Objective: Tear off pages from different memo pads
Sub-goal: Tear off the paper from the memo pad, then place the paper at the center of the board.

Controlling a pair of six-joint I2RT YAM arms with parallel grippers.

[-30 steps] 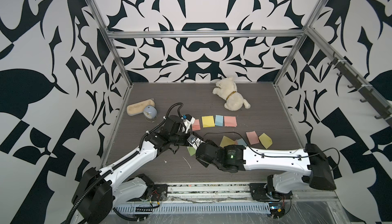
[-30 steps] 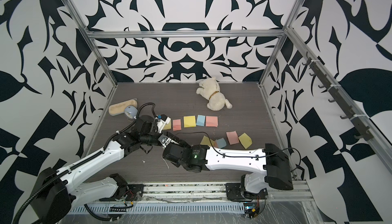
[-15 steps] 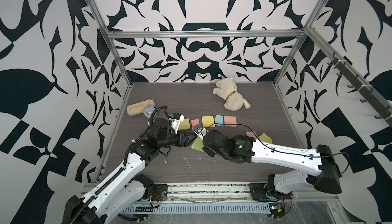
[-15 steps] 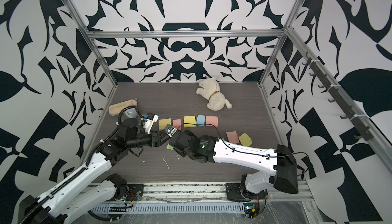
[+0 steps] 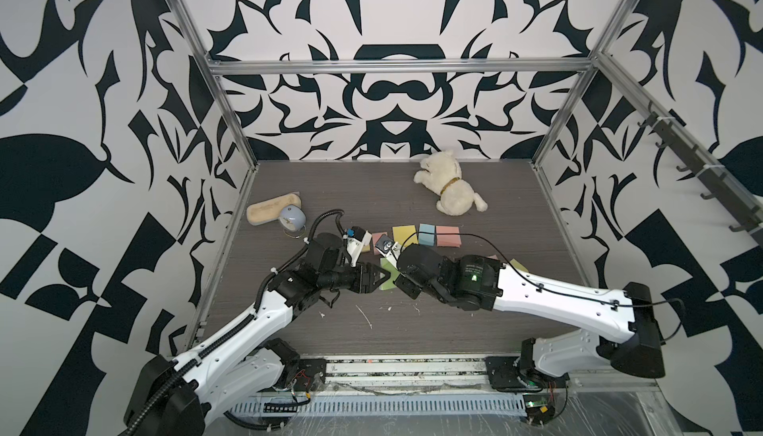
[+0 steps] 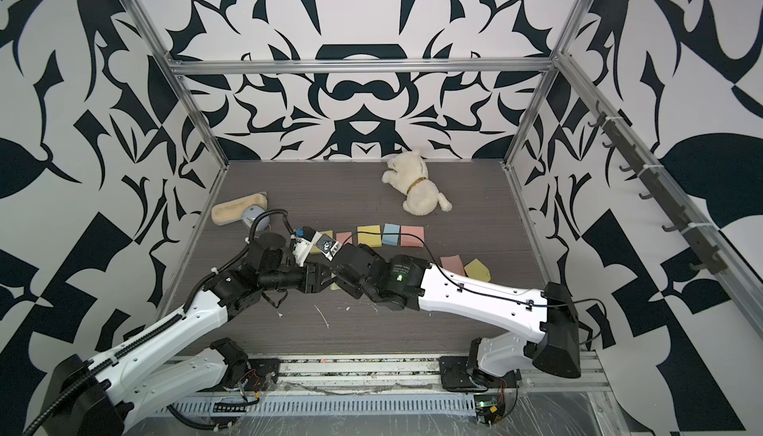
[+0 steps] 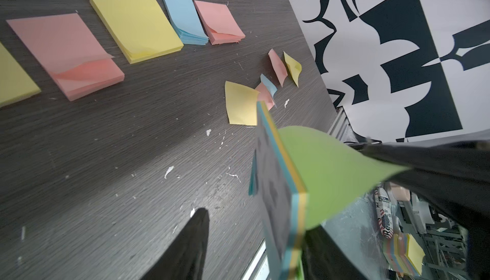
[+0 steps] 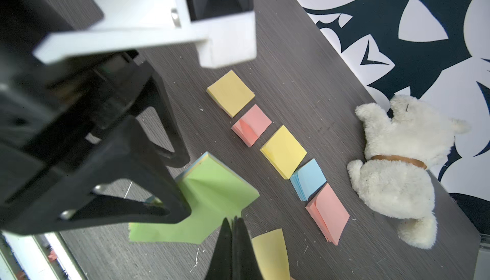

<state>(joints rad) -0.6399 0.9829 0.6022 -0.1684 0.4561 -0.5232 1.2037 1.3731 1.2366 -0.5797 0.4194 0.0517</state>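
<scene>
A multicolour memo pad (image 7: pixel 281 185) with a green top and dark back stands between the jaws of my left gripper (image 7: pixel 265 225). The pad rests against one finger, with a gap to the other finger (image 7: pixel 196 239). Its green top page (image 8: pixel 212 193) is peeled back but still joined to the pad. My right gripper (image 8: pixel 233 219) is shut on that page's corner. In a top view the two grippers meet at the green pad (image 5: pixel 388 279). Yellow (image 5: pixel 404 235), blue (image 5: pixel 427 235) and pink (image 5: pixel 448 235) memo pads lie in a row behind. Loose pink (image 6: pixel 452 264) and yellow (image 6: pixel 477 269) pages lie to the right.
A white plush dog (image 5: pixel 450 190) lies at the back. A tan brush (image 5: pixel 272 209) and a small grey-blue round object (image 5: pixel 292 219) sit at the back left. White paper scraps (image 5: pixel 365 316) dot the dark table (image 5: pixel 371 339). Metal frame posts and patterned walls close in three sides.
The left arm has moved only slightly and the right gripper has mainly lifted. The meeting point of the grippers barely shifted. The green page now shows stretched between them.
</scene>
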